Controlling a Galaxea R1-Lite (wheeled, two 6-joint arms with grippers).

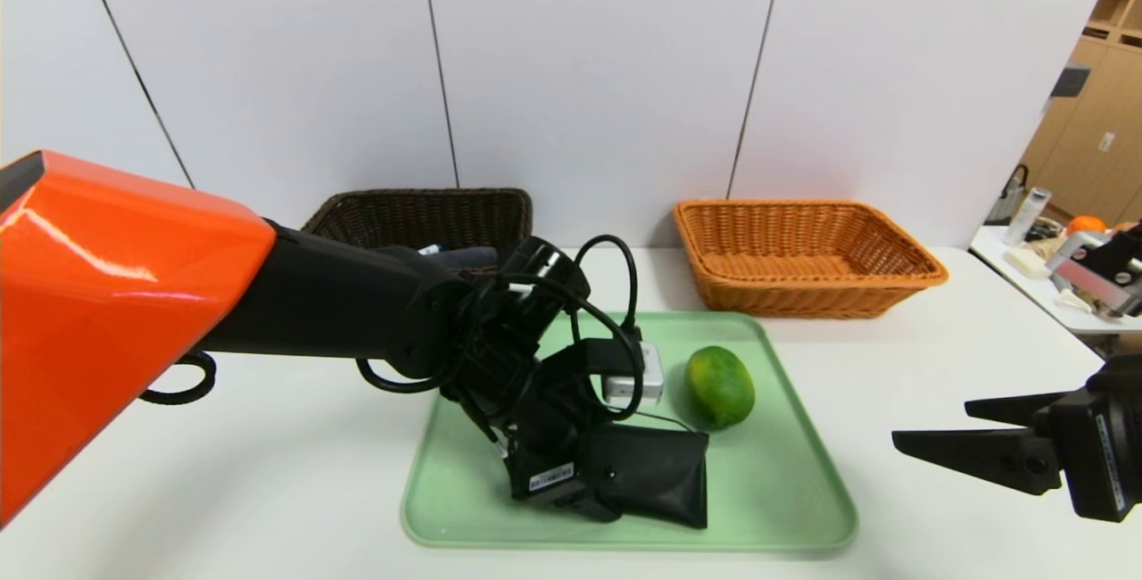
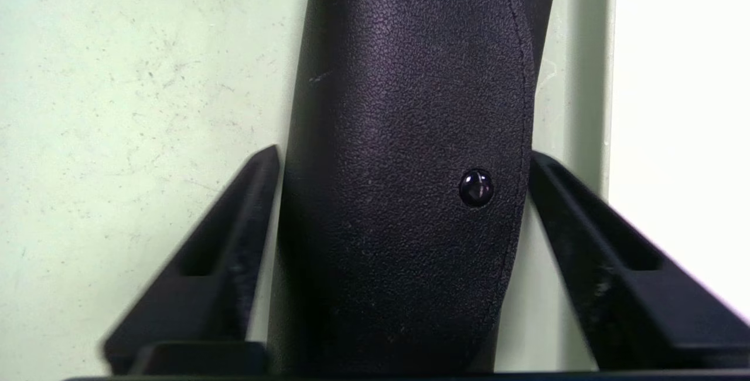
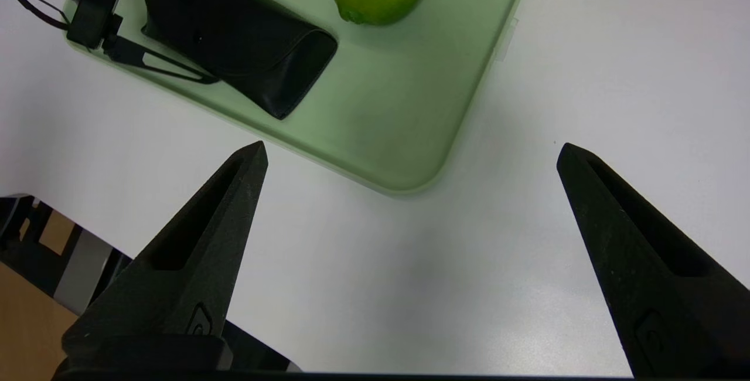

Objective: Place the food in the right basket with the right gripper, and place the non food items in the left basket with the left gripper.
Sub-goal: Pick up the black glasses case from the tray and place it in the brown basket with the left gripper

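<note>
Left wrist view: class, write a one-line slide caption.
Left gripper straddles the black pouch on the green tray, one finger on each side.

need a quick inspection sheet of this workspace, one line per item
surface: white table bearing a green tray.
job's things: black pouch and green citrus fruit lie apart on the tray; dark brown basket holds something, partly hidden by the arm; orange-tan basket looks empty.
clutter: nothing seen on the table.
grippers: left gripper down on the tray, jaws flanking the pouch, grip not confirmed; right gripper open, above bare table beside the tray's corner.
cables: black cables loop over the left wrist, above the tray.
surroundings: white wall panels behind; side table with odds and ends at far right.
</note>
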